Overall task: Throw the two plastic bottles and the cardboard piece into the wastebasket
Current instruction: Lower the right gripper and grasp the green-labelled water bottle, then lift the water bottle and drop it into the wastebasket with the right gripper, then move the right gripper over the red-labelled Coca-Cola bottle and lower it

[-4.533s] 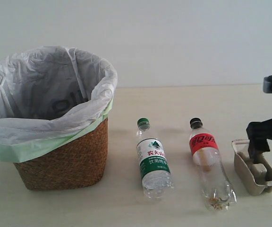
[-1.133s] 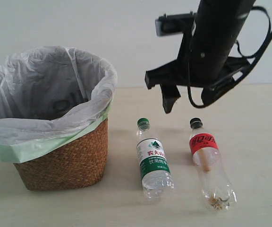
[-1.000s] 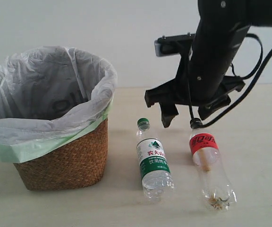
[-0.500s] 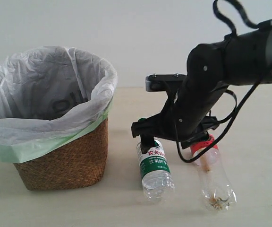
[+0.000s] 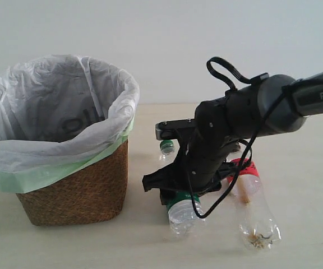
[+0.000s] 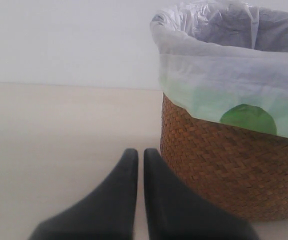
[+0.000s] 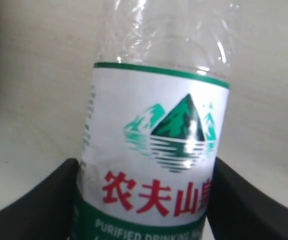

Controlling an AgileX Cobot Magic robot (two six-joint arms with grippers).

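The green-capped bottle [image 5: 181,216] with its white-green label [image 7: 159,125] lies on the table to the right of the wastebasket [image 5: 77,196]. My right gripper [image 5: 174,195] [image 7: 144,165] is down over its label, closed on it, one black finger on each side of the bottle. The slimmer red-label bottle [image 5: 251,207] lies just to the right, its cap hidden behind the arm. My left gripper [image 6: 136,152] is shut and empty, low over the table beside the wastebasket [image 6: 224,165]; the exterior view does not show it. The cardboard piece is out of view.
The white and pale green bag [image 5: 60,101] folds over the basket's rim. The right arm [image 5: 251,112] and its cable loop reach in from the right above both bottles. A pale wall stands behind the table [image 5: 307,224].
The right arm has swung left and dropped from above the bottles onto the green-label bottle. The cardboard piece seen at the right 4.5 s ago is gone from the table.
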